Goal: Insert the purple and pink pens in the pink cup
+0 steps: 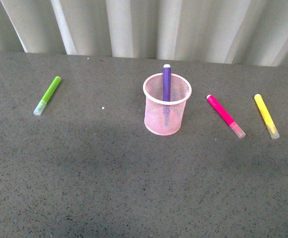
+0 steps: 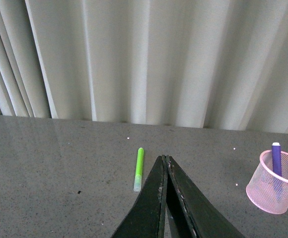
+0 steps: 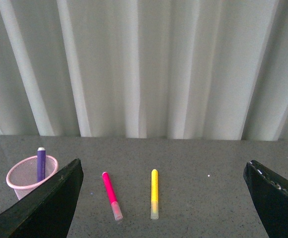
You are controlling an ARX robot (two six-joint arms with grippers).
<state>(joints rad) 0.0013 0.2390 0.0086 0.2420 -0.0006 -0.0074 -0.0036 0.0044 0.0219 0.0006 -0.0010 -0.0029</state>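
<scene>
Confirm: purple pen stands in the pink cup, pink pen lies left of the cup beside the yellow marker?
No: the pink pen lies right of the pink cup, per the front view. The purple pen does stand in the cup, yellow marker beside the pink pen.

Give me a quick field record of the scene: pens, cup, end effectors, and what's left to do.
purple pen: standing inside the pink cup, top above the rim
pink pen: lying on the table, right of the cup, not touching it
yellow marker: lying further right
green marker: lying far left
left end effector: shut, empty
right end effector: open, empty
remaining: pink pen not yet in the cup
</scene>
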